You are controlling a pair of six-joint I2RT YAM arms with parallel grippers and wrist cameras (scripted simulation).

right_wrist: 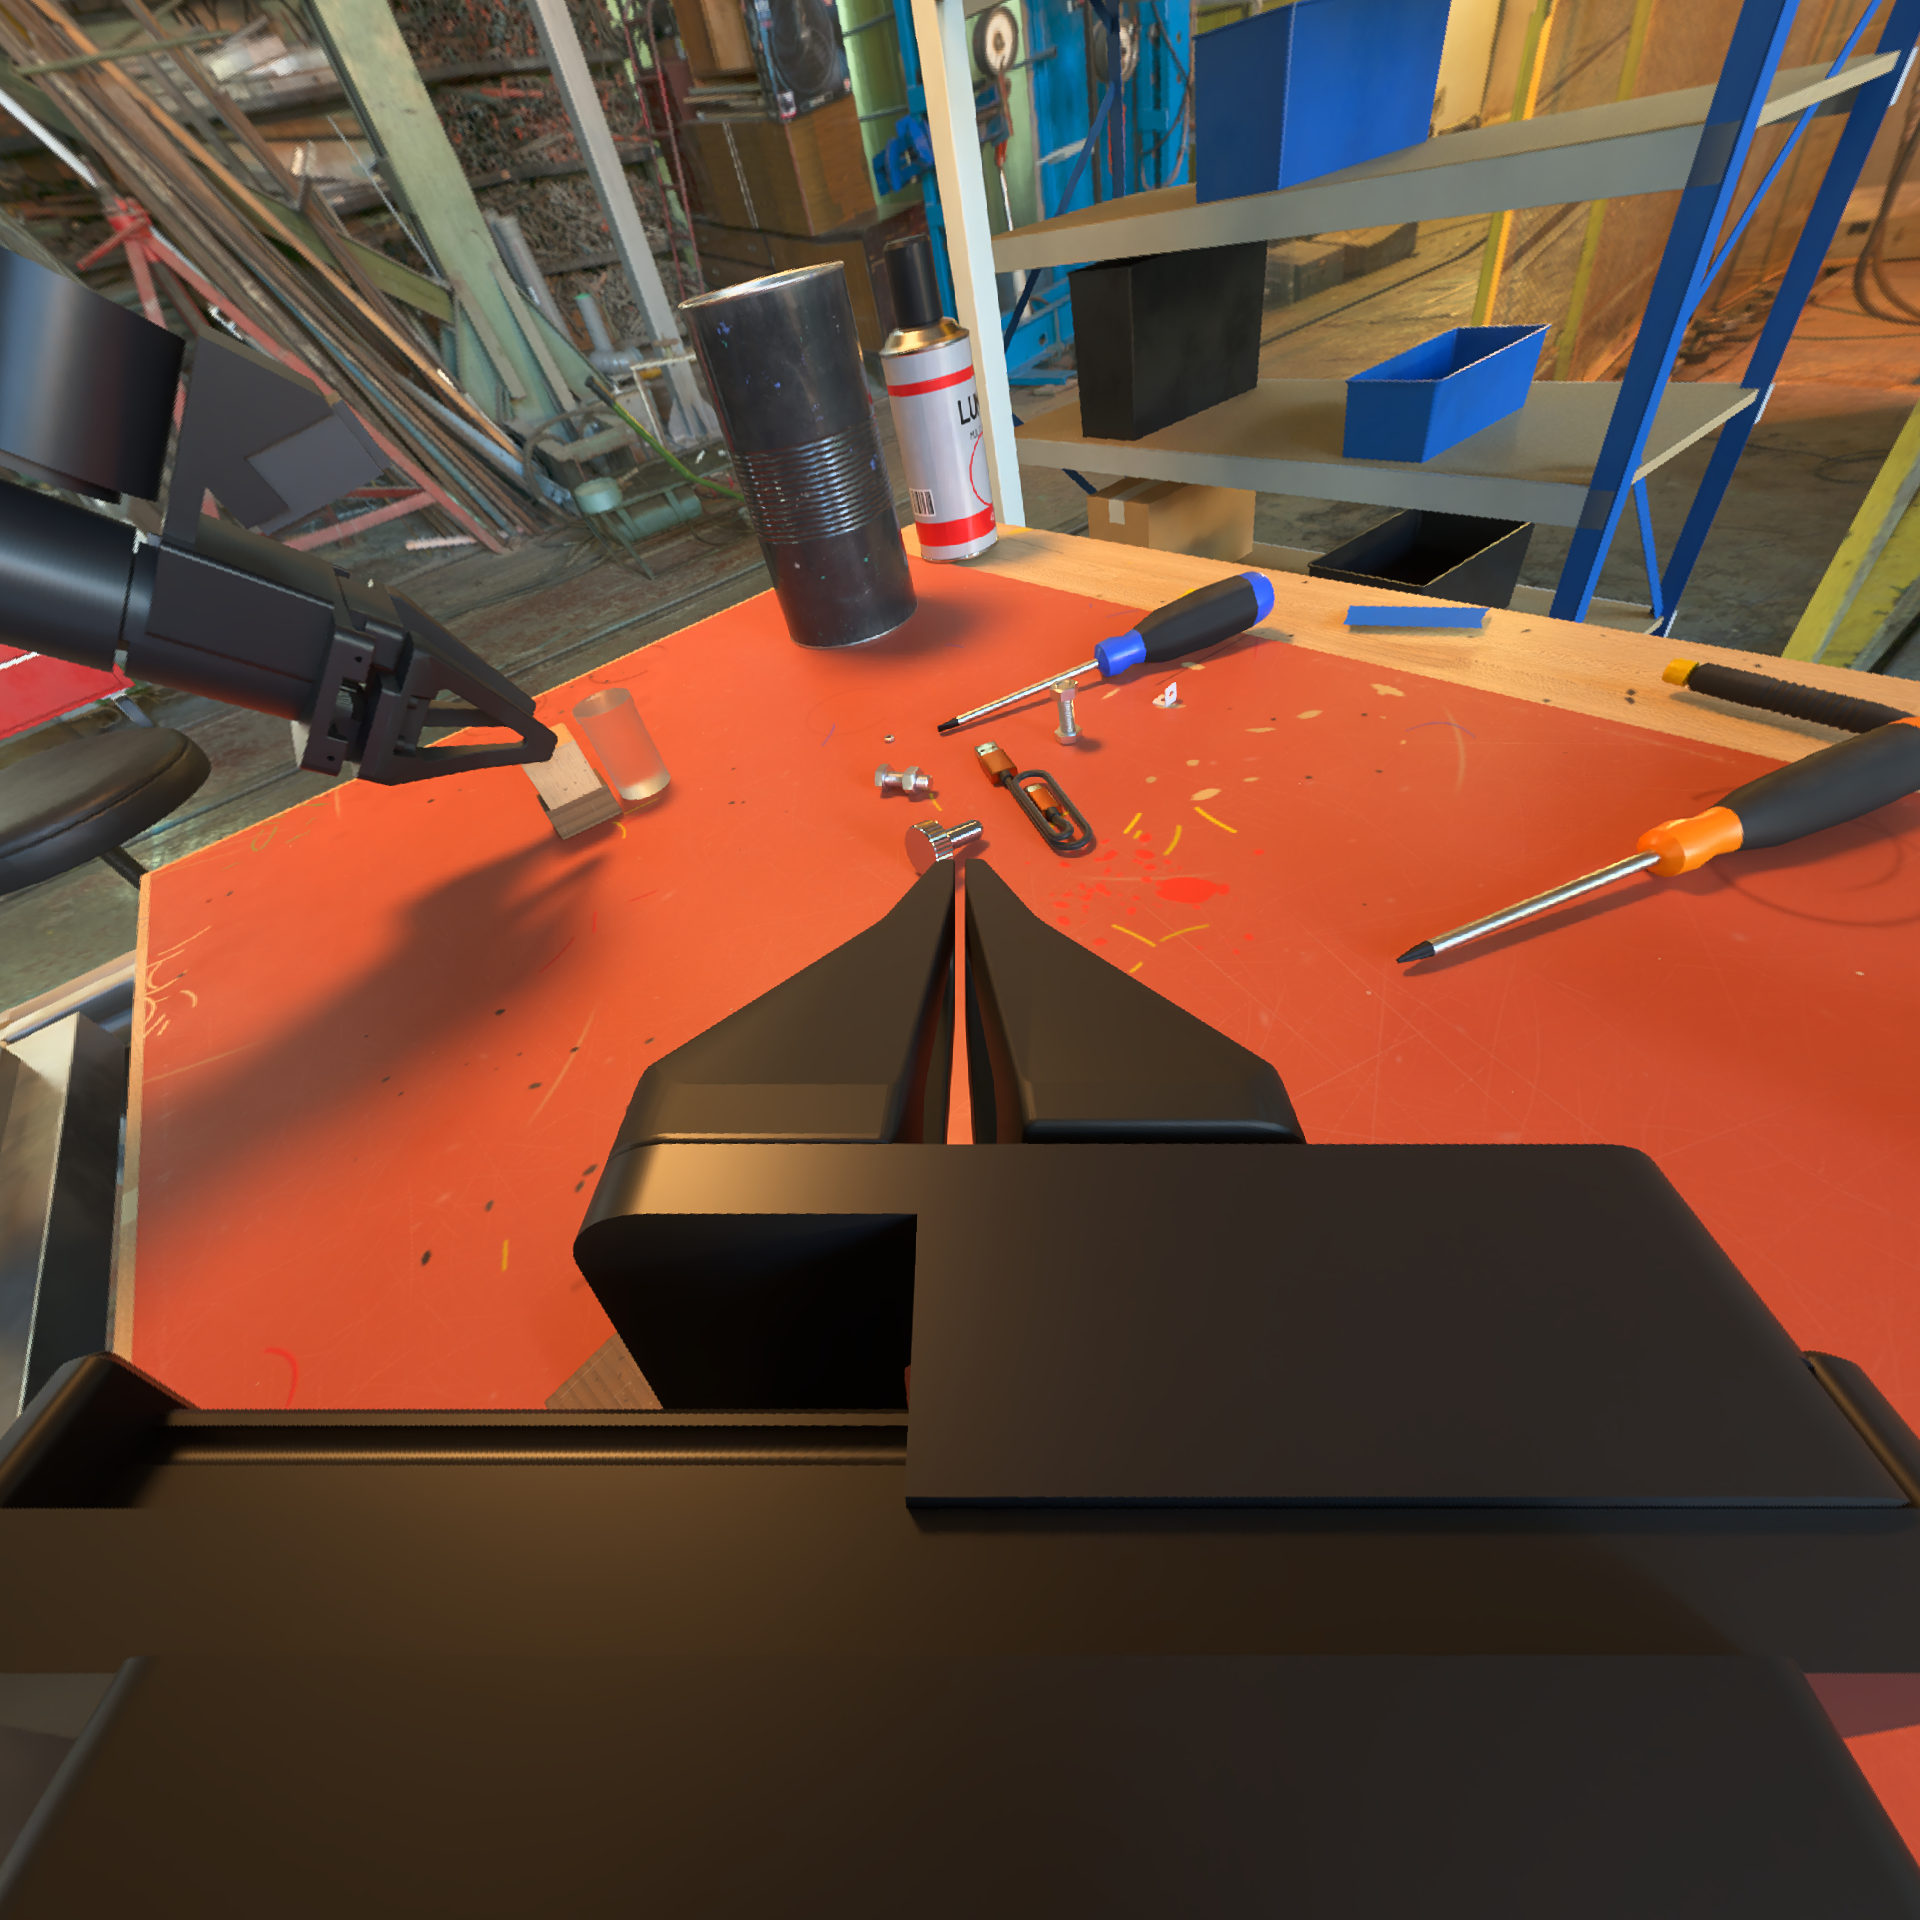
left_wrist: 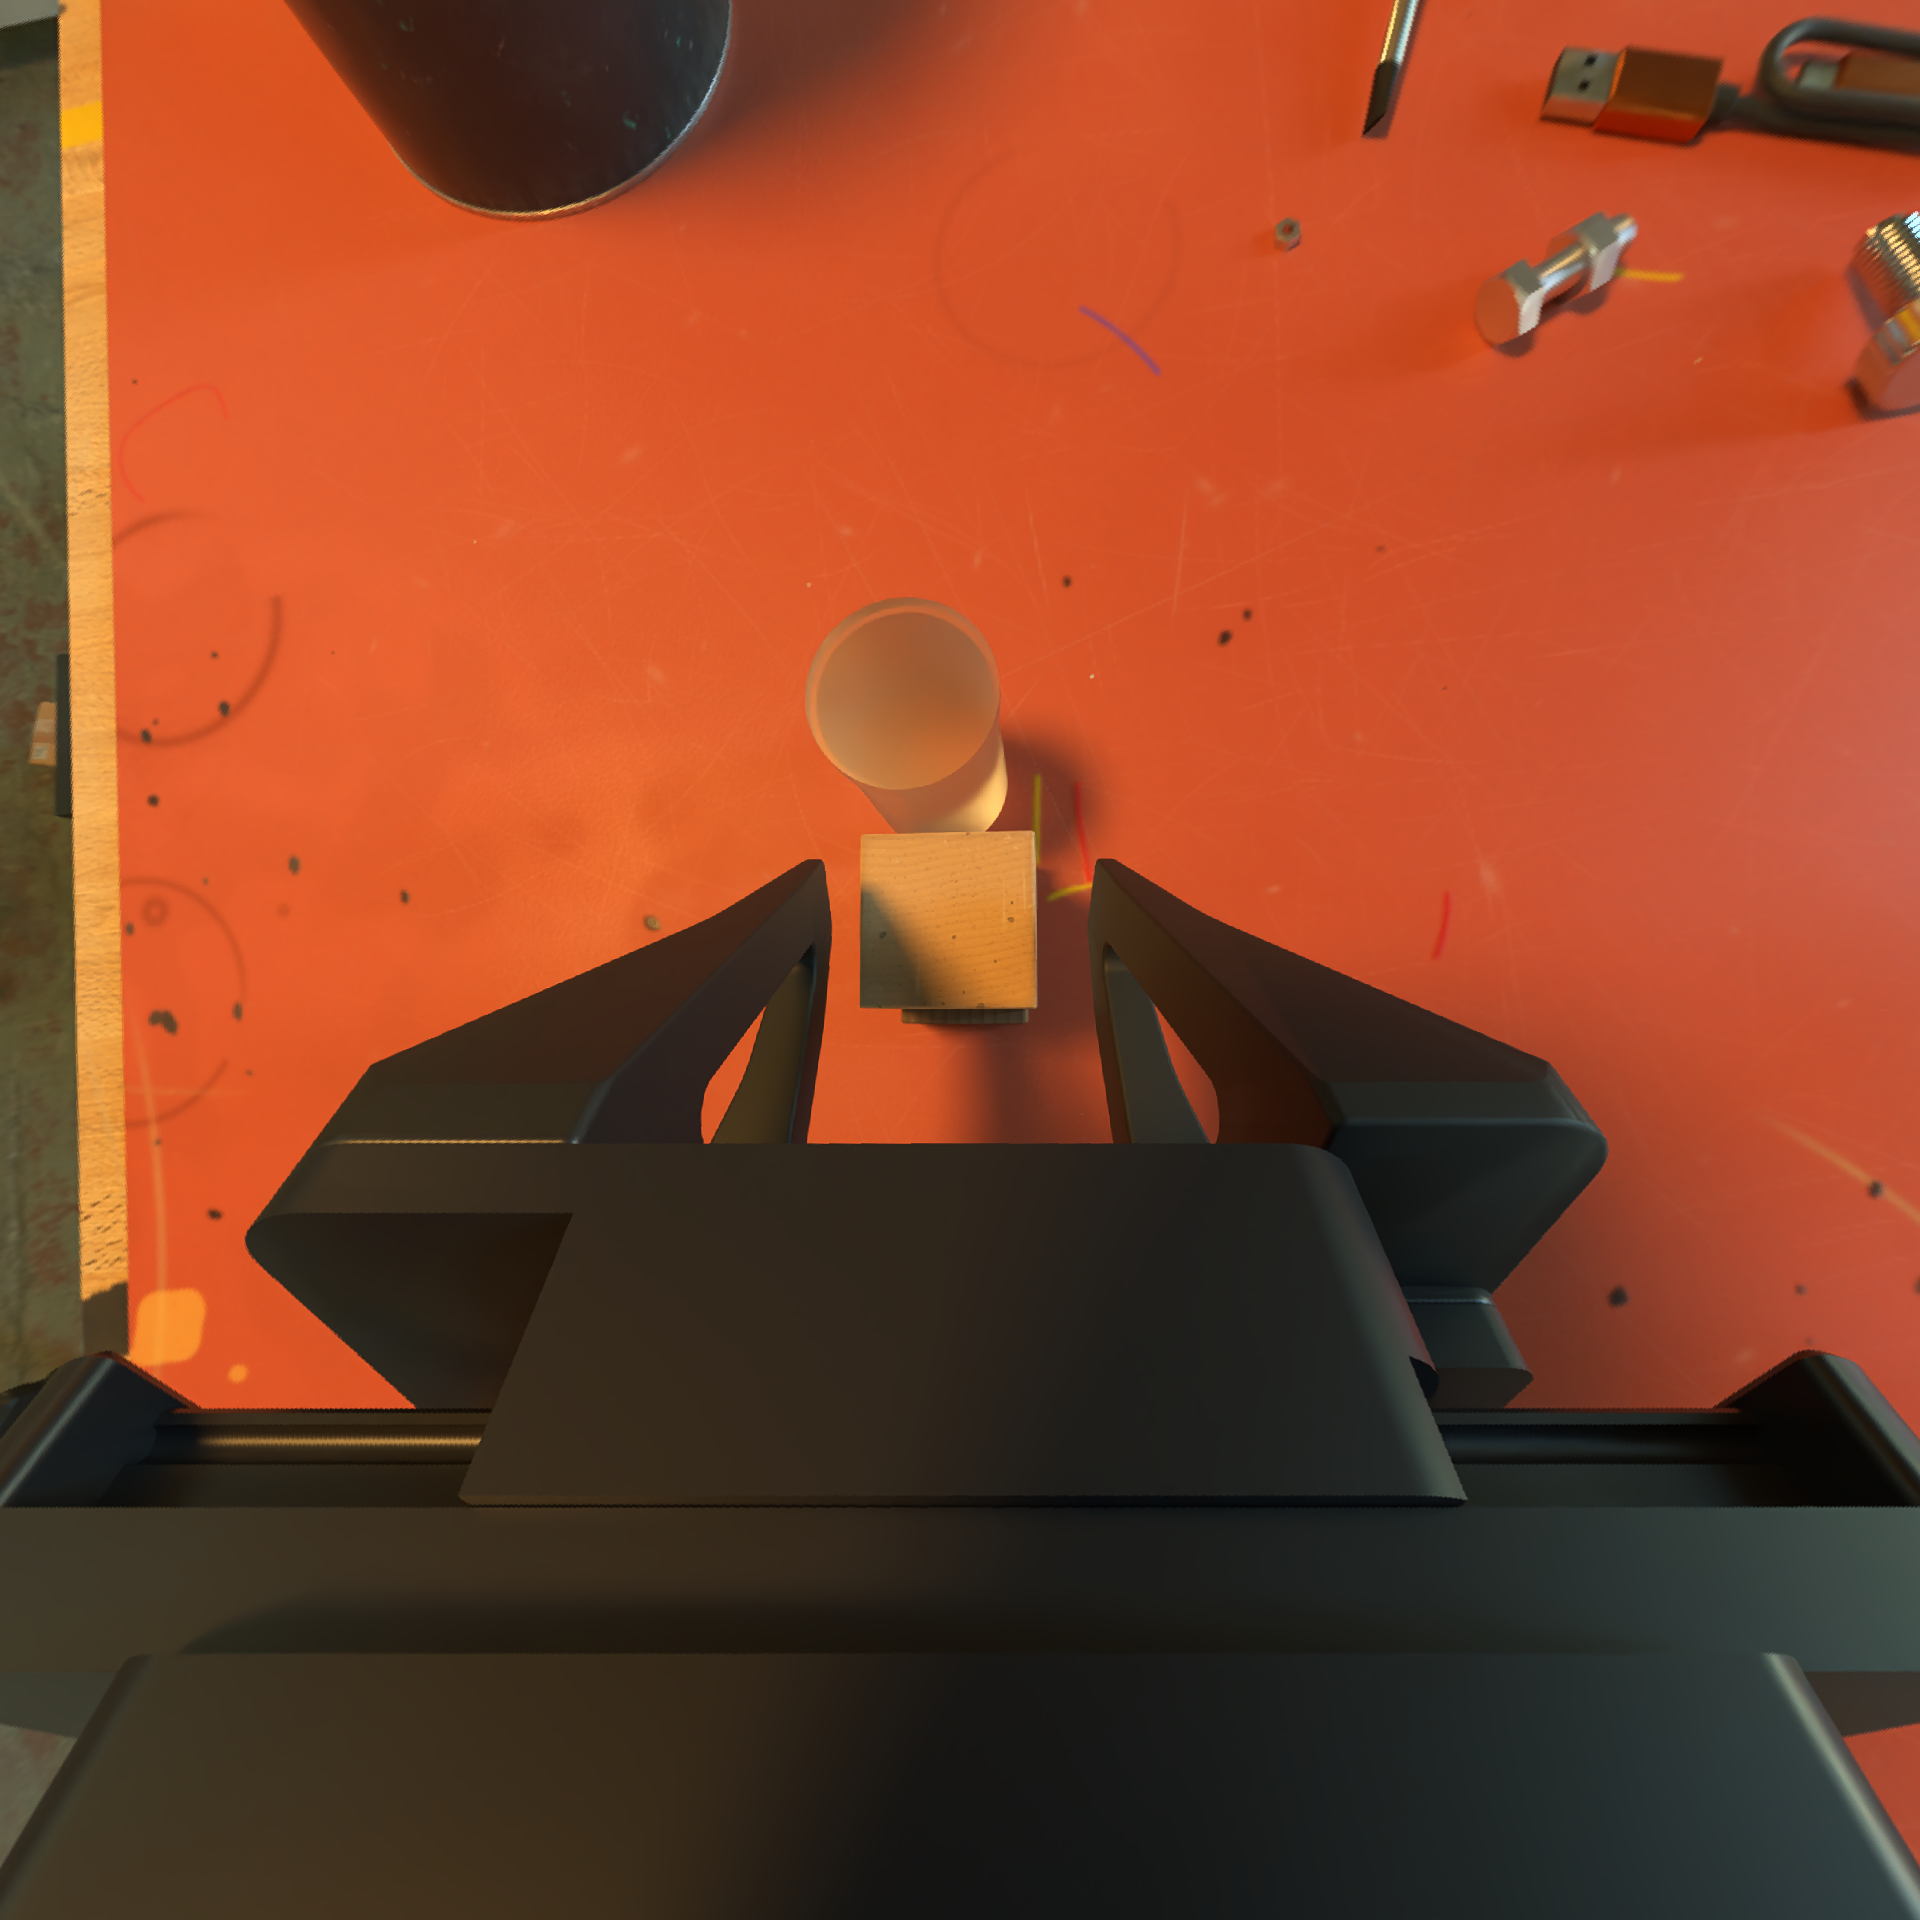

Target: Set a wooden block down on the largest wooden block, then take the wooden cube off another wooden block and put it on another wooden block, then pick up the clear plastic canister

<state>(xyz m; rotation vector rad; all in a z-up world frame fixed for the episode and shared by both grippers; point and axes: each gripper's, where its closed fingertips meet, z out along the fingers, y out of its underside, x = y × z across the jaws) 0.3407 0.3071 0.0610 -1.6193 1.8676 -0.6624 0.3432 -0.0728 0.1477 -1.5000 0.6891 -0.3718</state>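
Near the table's left edge, the left gripper hung wide open above the wooden cube; light, rigid, probably best pinched across its flat sides.

The wooden cube shows pale, matt grain. The clear plastic canister is smooth and frosted. The counter wears a scratched orange mat. The can is dark, ribbed, glossy metal.
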